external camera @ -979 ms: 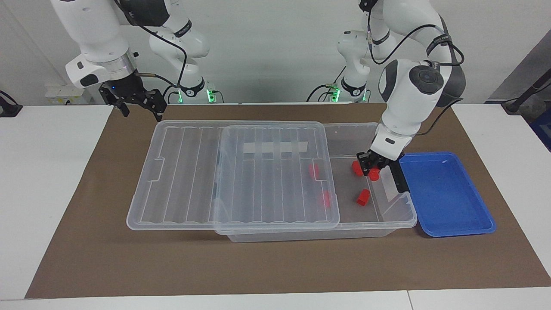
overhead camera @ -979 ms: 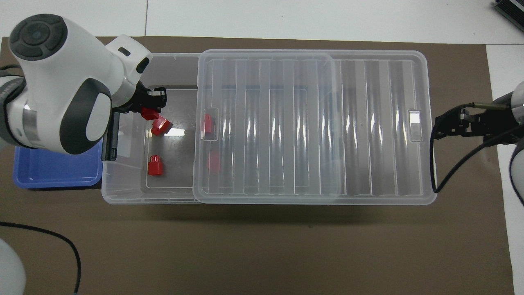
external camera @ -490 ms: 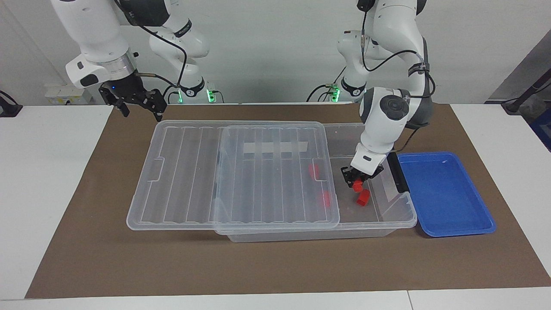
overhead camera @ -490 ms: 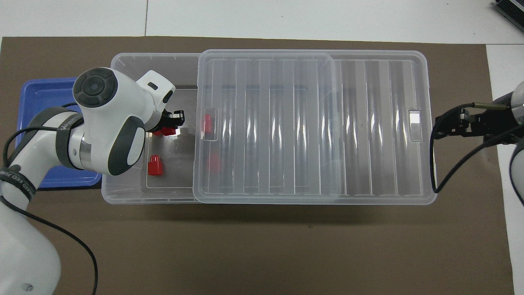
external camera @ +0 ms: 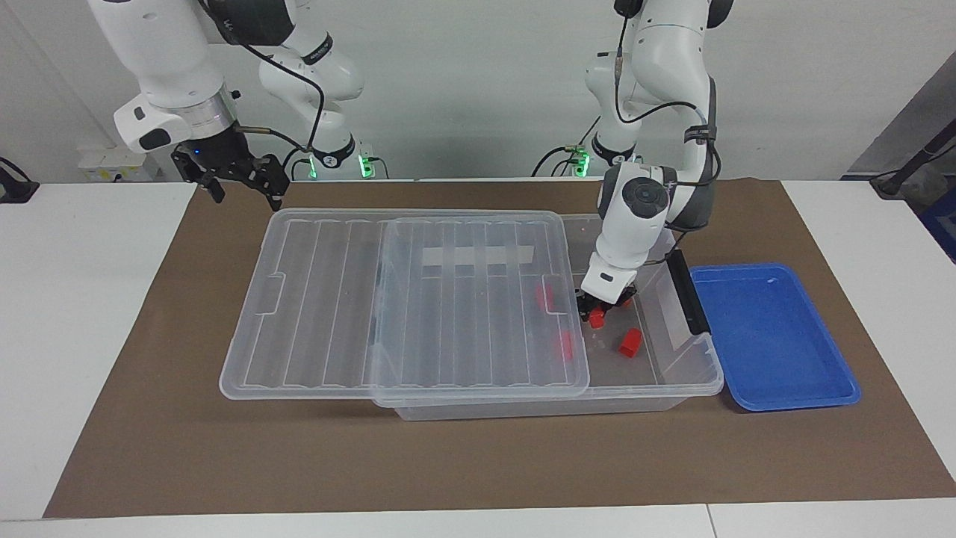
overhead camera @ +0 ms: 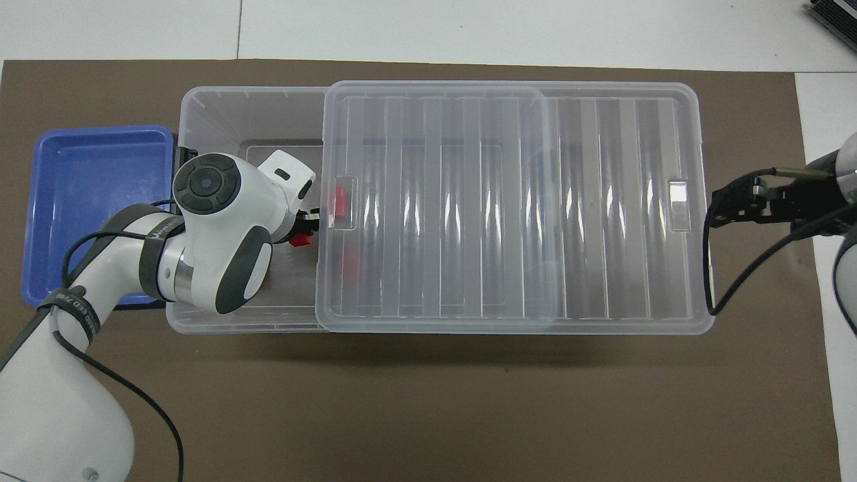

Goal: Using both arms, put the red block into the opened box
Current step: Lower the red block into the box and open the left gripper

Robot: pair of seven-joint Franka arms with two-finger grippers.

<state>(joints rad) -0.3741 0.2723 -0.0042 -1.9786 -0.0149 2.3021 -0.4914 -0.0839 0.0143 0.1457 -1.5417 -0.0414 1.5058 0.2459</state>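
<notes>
With my left gripper (external camera: 597,310) clamped on a red block (external camera: 596,321), I have it down inside the uncovered end of the box (external camera: 672,388), just beside the edge of the slid-aside lid (external camera: 403,299). Two loose blocks lie on the box floor beside it, toward the blue tray (external camera: 769,336), and two more blocks (external camera: 545,297) show through the lid, so I judge most of the loading done. The blue tray, just beside the box at the left arm's end of the table, has nothing red in it. What is left for this block, as I read it, is letting go and lifting clear. My right gripper (external camera: 239,175) waits with its fingers apart, holding nothing, up above the mat (external camera: 149,373) near the lid's overhanging end.
</notes>
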